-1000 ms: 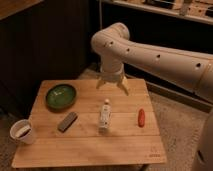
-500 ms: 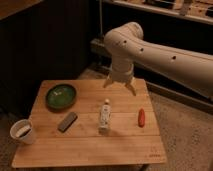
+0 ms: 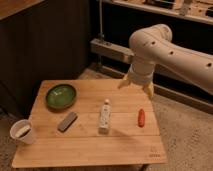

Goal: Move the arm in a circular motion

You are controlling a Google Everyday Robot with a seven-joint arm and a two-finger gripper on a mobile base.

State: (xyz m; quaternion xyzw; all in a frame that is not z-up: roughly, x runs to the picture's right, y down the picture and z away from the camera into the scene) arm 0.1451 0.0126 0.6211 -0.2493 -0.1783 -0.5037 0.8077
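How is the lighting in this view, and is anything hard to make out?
Camera view: warm, dim light; the wooden table is lit evenly, the background behind it dark. The arm reads bright against it, no glare. The pincer hangs above the table's far right edge, soft-edged; the white bottle label is unreadable.

The arm [image 3: 172, 52], of thick cream-white tubular segments dotted with small dark round holes, enters from the right and bends at a rounded elbow in the upper right of the scene. Its pale two-fingered gripper [image 3: 136, 85] points downward above the table's far right edge, fingers spread apart, holding nothing.
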